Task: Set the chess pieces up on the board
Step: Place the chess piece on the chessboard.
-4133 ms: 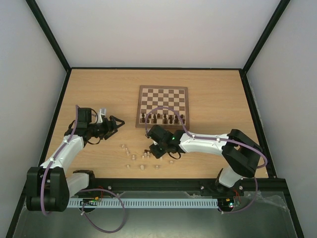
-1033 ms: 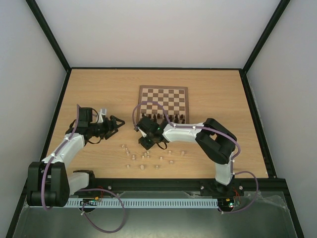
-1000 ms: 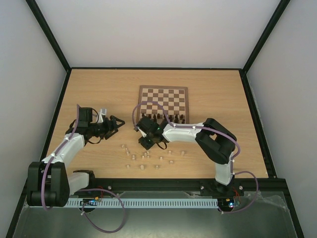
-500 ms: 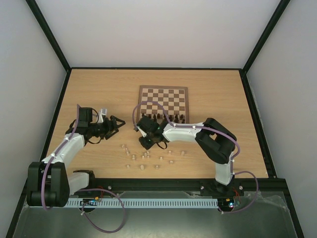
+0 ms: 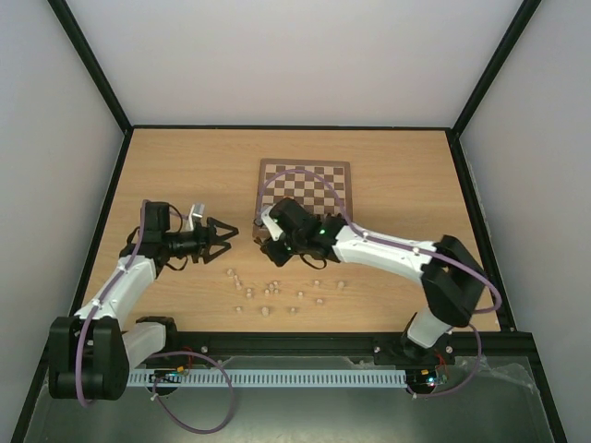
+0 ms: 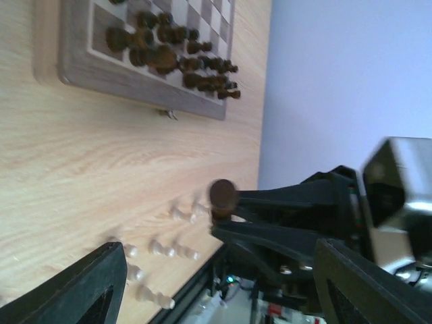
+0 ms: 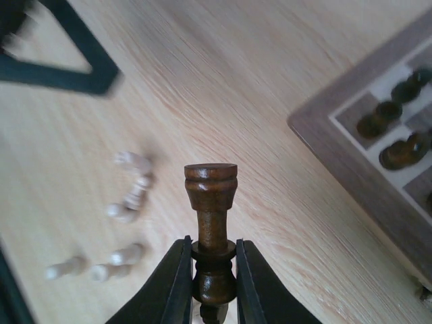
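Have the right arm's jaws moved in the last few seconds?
Yes. The right arm's jaws have moved away from the loose pale pieces, up toward the near left corner of the board, carrying a dark piece.

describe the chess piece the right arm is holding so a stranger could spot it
Find the checkered board and go to its near left corner, where the right pincer hangs beside the frame. Clamped in it by the lower stem is a dark brown piece with a flat, ringed top. It alone is held: other dark pieces stand on the board, pale ones lie off it.
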